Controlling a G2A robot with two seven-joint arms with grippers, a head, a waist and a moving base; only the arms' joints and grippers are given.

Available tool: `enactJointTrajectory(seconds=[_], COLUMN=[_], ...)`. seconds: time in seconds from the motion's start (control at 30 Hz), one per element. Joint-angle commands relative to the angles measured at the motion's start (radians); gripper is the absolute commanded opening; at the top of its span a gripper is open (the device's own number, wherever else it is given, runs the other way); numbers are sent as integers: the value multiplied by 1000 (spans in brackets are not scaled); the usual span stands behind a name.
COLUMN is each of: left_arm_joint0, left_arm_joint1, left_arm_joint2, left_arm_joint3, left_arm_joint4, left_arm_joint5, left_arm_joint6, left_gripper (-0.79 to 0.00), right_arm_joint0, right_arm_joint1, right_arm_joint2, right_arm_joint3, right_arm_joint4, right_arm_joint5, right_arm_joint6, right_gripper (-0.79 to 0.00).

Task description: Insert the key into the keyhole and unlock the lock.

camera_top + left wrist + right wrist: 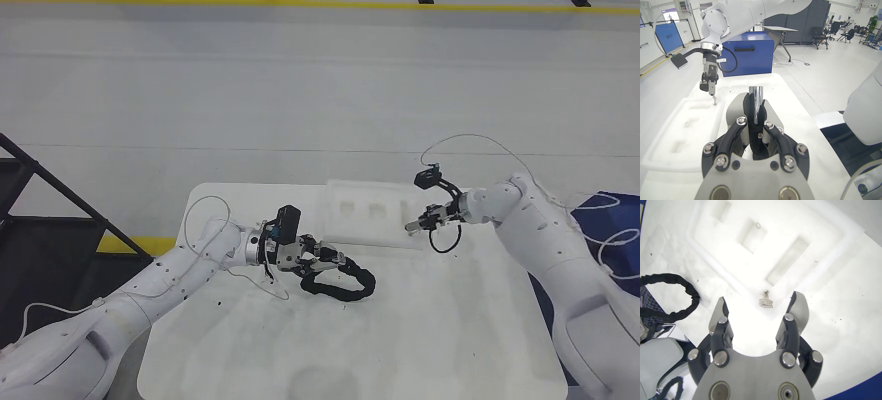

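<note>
Foam tray (830,258) holds the key (765,302) standing at its corner, under the open right tool (759,297). Left tool (755,107) is closed on the lock (755,92).

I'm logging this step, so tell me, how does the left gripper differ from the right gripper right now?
The left gripper is shut on the lock, at its chrome cylinder; the right gripper is open and holds nothing. The left gripper sits over the table, the right gripper over the foam tray, just above the key standing in it. Both have the same metal fingers and black links.
</note>
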Motion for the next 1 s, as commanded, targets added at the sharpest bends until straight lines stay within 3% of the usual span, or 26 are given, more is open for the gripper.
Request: enactJointTrajectory(seconds=[0.0,0.27,0.5,0.67,0.73,0.9,0.97], left_arm_joint0=[0,0,0,0,0,0,0], left_arm_joint1=[0,0,0,0,0,0,0], left_arm_joint2=[0,0,0,0,0,0,0], left_arm_joint3=[0,0,0,0,0,0,0], left_arm_joint4=[0,0,0,0,0,0,0], left_arm_joint5=[0,0,0,0,0,0,0], left_arm_joint6=[0,0,0,0,0,0,0], left_gripper=[-785,-785,-785,-785,-785,-785,-785], right_arm_joint0=[-4,-16,-37,-56,-62,-64,-65], right_arm_joint1=[5,43,63,64,60,53,48], right_arm_joint2=[-18,-33,-40,-53,-58,-61,-67], right_arm_joint3=[-32,-86,-122,-132,-132,-126,-122], right_arm_joint4=[-88,-343,-508,-610,-634,-670,-697], right_arm_joint5=[-45,-239,-314,-290,-275,-254,-228], right_arm_joint6=[-36,-203,-349,-429,-447,-495,-507], right_gripper=[0,0,-31,-117,-117,-308,-345])
